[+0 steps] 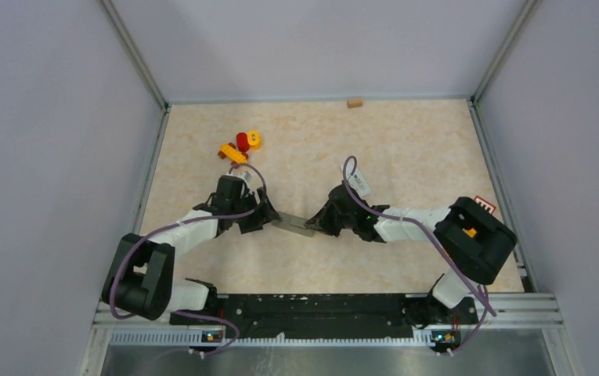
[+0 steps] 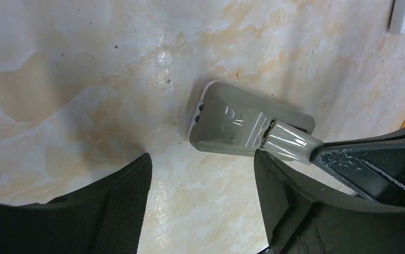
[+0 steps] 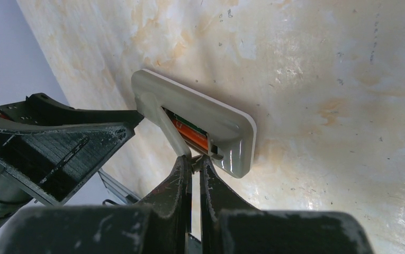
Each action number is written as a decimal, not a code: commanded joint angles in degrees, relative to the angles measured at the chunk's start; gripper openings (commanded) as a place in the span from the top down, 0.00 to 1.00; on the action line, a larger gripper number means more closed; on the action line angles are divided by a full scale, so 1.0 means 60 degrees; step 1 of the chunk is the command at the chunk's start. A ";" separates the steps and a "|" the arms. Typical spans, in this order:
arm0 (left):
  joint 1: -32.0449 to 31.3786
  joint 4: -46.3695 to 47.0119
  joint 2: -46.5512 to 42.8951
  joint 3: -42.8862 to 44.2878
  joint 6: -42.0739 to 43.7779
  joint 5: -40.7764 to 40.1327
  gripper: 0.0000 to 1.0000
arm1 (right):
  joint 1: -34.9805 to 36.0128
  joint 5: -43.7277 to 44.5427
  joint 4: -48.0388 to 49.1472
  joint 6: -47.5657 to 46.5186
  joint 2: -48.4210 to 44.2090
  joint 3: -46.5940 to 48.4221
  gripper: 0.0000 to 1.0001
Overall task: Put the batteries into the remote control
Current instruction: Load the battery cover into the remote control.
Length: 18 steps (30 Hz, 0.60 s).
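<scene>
Grey remote (image 3: 210, 114) lies on your worktop (image 1: 405, 149), its battery cover (image 3: 163, 119) tilted up over an orange battery (image 3: 187, 132). Your right hand (image 3: 194, 161) pinches the cover's tip, and your left hand (image 2: 203, 159) is spread open beside it.

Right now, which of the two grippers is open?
The left gripper: its jaws stand wide apart near the remote. The right gripper is shut, pinching the remote's lifted battery cover.

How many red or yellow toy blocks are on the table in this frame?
3, clustered on the far-left part of the table: orange-yellow block nearest the arms, red block behind it, yellow block right of the red. More may be hidden under the left arm or right arm.
</scene>
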 commanded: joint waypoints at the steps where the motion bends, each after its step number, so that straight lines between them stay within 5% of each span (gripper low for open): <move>1: 0.0041 -0.0007 0.0315 0.0336 0.0353 -0.0147 0.26 | 0.0153 -0.0096 0.0024 0.0108 0.0028 0.0213 1.00; 18: 0.0041 -0.0286 0.0756 0.0535 0.0569 -0.0367 0.28 | 0.0152 -0.0112 -0.0012 -0.0133 -0.0325 0.0064 1.00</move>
